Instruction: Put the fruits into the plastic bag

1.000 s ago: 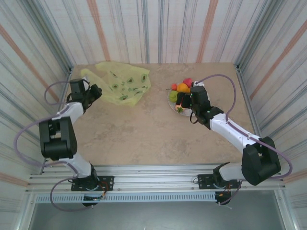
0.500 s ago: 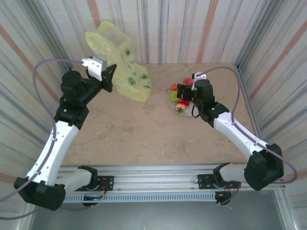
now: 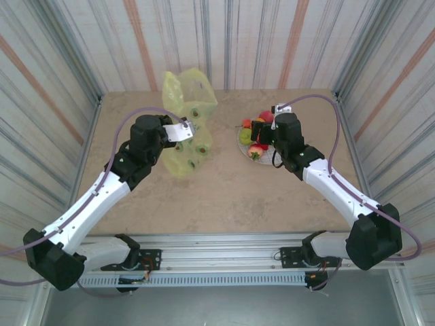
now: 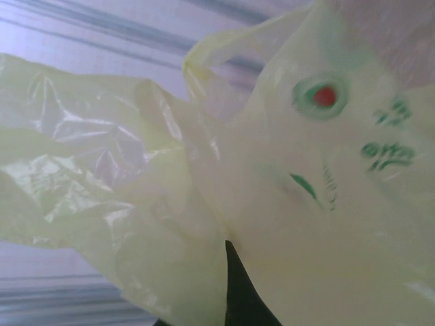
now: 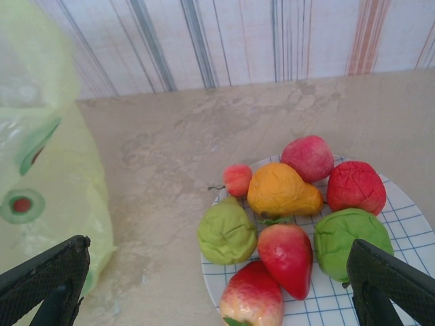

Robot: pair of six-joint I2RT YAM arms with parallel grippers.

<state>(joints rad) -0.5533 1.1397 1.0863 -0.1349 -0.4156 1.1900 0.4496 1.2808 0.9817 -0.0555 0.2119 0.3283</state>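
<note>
Beige tabletop ringed by striped walls, where the left gripper [image 3: 183, 130] pinches the yellow plastic bag [image 3: 185, 157], holding it up left of a white plate [image 5: 408, 217], while the right gripper [image 3: 260, 134], fingers spread wide and empty, hovers over the fruits [image 5: 282, 190] piled there.

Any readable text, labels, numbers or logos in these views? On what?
No text can be read here.
plastic bag: the green marks below a round green motif with a red centre could be lettering, but they are too blurred to read.
plate: thin blue grid lines, no writing.
fruits: no stickers or labels visible.
</note>
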